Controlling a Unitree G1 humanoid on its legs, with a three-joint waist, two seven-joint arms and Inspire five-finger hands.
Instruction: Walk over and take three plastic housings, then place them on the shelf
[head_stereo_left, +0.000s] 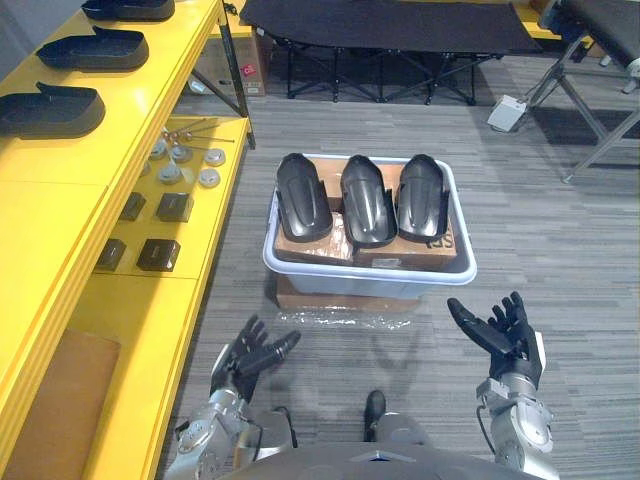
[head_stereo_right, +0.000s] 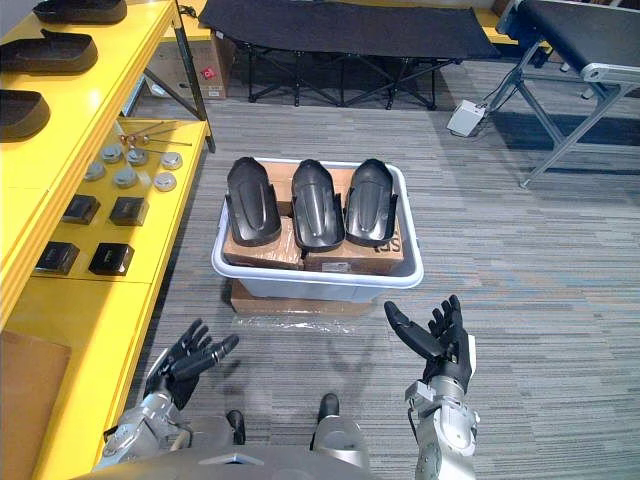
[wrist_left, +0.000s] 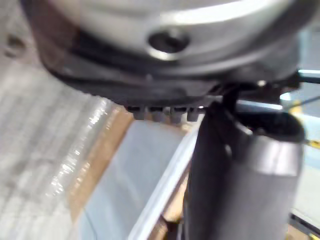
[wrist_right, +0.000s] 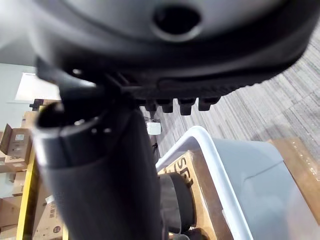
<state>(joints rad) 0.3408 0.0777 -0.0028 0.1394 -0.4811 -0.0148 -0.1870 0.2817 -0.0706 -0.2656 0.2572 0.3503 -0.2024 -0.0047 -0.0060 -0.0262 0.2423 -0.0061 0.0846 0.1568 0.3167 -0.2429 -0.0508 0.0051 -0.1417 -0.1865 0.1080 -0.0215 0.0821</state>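
Three black plastic housings stand side by side on cardboard boxes inside a pale grey bin (head_stereo_left: 300, 268): the left housing (head_stereo_left: 302, 197), the middle housing (head_stereo_left: 367, 204) and the right housing (head_stereo_left: 422, 196). My left hand (head_stereo_left: 250, 357) hangs open, palm up, short of the bin's near left corner. My right hand (head_stereo_left: 498, 331) is open too, near the bin's front right corner, touching nothing. In the right wrist view the bin's white rim (wrist_right: 220, 171) lies just past the hand. More black housings (head_stereo_left: 50, 110) rest on the yellow shelf's top level (head_stereo_left: 40, 200).
The yellow shelf runs along my left; its lower level holds small black boxes (head_stereo_left: 158, 254) and round metal parts (head_stereo_left: 185, 165). A flat cardboard box (head_stereo_left: 330, 300) lies under the bin. A black cot (head_stereo_left: 380, 30) stands behind, and grey frame legs (head_stereo_left: 600, 130) at the right.
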